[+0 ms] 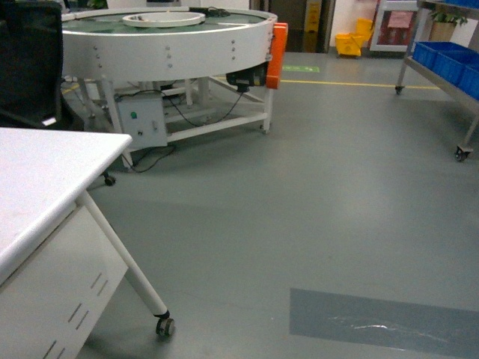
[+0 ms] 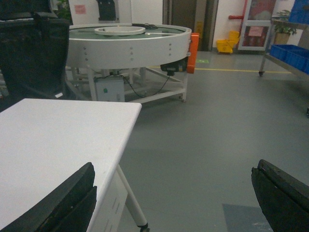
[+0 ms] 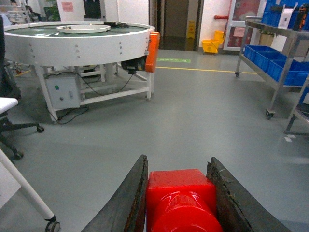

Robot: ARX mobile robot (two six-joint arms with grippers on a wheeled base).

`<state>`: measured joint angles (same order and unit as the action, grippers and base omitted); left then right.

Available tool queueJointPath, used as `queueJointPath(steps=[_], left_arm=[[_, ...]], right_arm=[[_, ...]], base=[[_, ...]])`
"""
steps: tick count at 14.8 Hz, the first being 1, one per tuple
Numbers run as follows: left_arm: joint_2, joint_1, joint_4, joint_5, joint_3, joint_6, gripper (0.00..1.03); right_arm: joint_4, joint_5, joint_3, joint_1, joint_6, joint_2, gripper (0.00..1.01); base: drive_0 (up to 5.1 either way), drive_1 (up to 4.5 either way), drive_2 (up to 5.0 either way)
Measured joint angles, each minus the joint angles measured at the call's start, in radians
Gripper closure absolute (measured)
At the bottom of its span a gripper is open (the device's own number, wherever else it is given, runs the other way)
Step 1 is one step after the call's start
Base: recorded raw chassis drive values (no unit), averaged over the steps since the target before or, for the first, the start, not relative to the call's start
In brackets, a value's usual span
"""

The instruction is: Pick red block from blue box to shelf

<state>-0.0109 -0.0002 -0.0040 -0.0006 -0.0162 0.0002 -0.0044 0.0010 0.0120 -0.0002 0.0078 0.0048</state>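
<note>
red block [image 3: 181,200], glossy, pinched in right claw [image 3: 179,203].

Your right gripper [image 3: 179,203] sits at six o'clock, its dark fingers [image 3: 126,203] clamped on the red block [image 3: 179,195] — stud facing you. The shelf [image 3: 280,58] stands at two o'clock, carrying blue crates [image 3: 263,55] — the round conveyor table [image 3: 77,41] at ten.

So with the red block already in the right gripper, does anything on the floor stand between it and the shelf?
Nothing visible does. The right gripper is shut on the red block, and the grey floor stretching to the shelf on the right looks bare. The round conveyor table stands off to the left, outside that path.
</note>
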Motion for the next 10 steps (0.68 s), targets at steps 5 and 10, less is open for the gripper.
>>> queueJointPath(steps=[5,10], left_arm=[[0.000,0.000,0.000,0.000,0.000,0.000,0.05],[0.000,-0.001,0.003,0.000,0.000,0.000,0.05]], right_arm=[[0.000,0.000,0.000,0.000,0.000,0.000,0.72],[0.004,0.001,0.000,0.000,0.000,0.000,0.72]], base=[[-1.4,-1.43,-1.4],[-0.5,1.15,-2.2]])
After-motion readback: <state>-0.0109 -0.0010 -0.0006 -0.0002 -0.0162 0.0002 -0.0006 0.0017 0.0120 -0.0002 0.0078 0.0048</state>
